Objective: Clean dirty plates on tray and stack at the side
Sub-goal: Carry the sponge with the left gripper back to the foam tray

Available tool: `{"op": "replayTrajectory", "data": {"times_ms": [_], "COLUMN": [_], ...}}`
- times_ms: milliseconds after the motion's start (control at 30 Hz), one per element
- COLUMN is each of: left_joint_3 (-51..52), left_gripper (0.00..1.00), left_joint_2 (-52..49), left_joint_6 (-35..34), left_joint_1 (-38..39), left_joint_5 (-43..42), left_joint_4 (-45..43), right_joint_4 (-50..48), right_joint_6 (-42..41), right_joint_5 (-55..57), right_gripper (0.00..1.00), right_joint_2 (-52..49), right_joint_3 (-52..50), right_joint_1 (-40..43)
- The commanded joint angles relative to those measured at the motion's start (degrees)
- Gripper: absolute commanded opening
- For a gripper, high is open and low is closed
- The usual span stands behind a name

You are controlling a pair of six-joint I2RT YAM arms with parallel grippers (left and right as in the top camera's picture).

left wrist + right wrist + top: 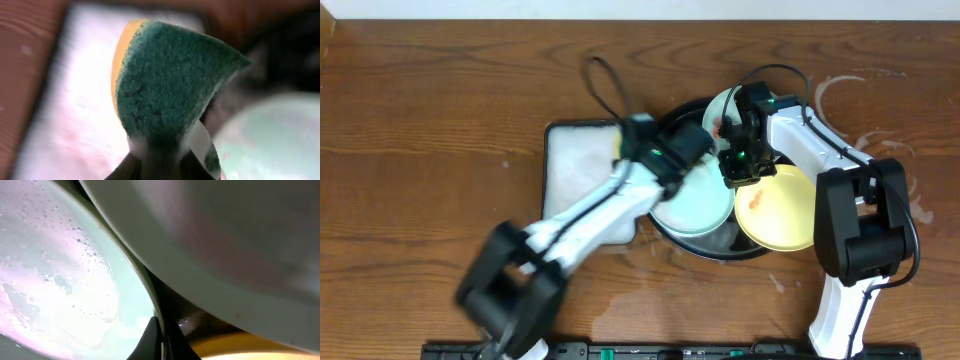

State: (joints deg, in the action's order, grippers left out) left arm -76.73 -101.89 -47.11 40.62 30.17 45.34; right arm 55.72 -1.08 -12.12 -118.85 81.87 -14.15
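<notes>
The black tray (pixel 752 250) holds three plates. A sudsy mint-green plate (pixel 692 205) lies at its front left. A second mint plate (pixel 722 108) with a red smear sits at the back, and a yellow plate (pixel 782 210) with an orange smear is on the right. My right gripper (pixel 738 176) is shut on the sudsy mint plate's (pixel 60 270) rim, which runs between the right gripper's (pixel 161 336) jaws. My left gripper (pixel 642 138) is shut on a green-and-yellow sponge (pixel 170 80), held over the tray's left edge, below the left gripper (pixel 160 157).
A white rectangular tray (pixel 576 170) lies just left of the black tray, under my left arm. Bare wooden tabletop with whitish soapy rings (pixel 865 105) lies to the right, beyond my right arm. The pale upper face of the back plate (pixel 235 245) fills the upper right wrist view.
</notes>
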Motion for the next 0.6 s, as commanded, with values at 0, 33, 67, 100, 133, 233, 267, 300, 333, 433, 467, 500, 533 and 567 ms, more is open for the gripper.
{"op": "replayTrajectory", "data": {"times_ms": [0, 33, 67, 100, 133, 233, 267, 300, 333, 433, 467, 500, 533, 567], "left_joint_3": [0.1, 0.1, 0.1, 0.1, 0.1, 0.1, 0.1, 0.3, 0.5, 2.0, 2.8, 3.7, 4.5, 5.2], "left_gripper": [0.08, 0.08, 0.08, 0.08, 0.08, 0.07, 0.08, 0.08, 0.08, 0.08, 0.09, 0.08, 0.08, 0.08], "left_joint_2": [7.3, 8.5, 10.1, 11.1, 12.0, 13.1, 13.1, 12.9, 12.7, 12.0, 12.0, 12.0, 12.0, 12.0], "left_joint_6": [-1.7, -1.7, -1.7, -1.7, -1.7, -1.7, -1.7, -1.7, -1.6, -1.4, -1.4, -1.4, -1.5, -1.4], "left_joint_1": [-3.9, -5.2, -7.1, -8.8, -10.5, -16.1, -18.0, -20.0, -21.8, -26.2, -27.3, -28.3, -29.2, -29.9], "left_joint_5": [3.5, 3.5, 3.4, 3.3, 3.0, -0.8, -3.2, -6.5, -9.7, -15.8, -16.6, -17.0, -17.2, -17.5], "left_joint_4": [1.9, 2.5, 3.5, 4.3, 5.3, 7.6, 8.5, 9.0, 9.4, 10.1, 10.1, 9.9, 9.8, 9.8], "right_joint_4": [-0.7, -0.8, -0.9, -0.8, -0.7, -0.6, -0.6, -0.7, -0.7, -1.2, -1.3, -1.4, -1.5, -1.5], "right_joint_6": [-0.6, -0.5, -0.5, -0.5, -0.6, -0.6, -0.6, -0.6, -0.6, -0.6, -0.6, -0.7, -0.9, -1.4], "right_joint_5": [5.0, 5.0, 5.0, 5.0, 5.0, 5.0, 5.0, 5.0, 5.0, 5.0, 5.0, 5.3, 5.5, 6.2], "right_gripper": [0.01, 0.01, 0.01, 0.01, 0.01, 0.01, 0.01, 0.01, 0.01, 0.01, 0.01, 0.01, 0.01, 0.01], "right_joint_2": [-0.9, -0.9, -0.8, -0.7, -0.6, 0.5, 1.0, 1.8, 2.7, 6.0, 7.3, 8.5, 9.9, 11.3], "right_joint_3": [-0.8, -0.8, -0.7, -0.6, -0.5, -0.1, -0.1, 0.0, 0.0, 0.0, 0.0, 0.0, 0.0, 0.0], "right_joint_1": [-0.2, -0.5, -0.8, -1.1, -1.5, -2.7, -3.0, -3.4, -3.8, -5.0, -5.4, -5.7, -5.9, -6.2]}}
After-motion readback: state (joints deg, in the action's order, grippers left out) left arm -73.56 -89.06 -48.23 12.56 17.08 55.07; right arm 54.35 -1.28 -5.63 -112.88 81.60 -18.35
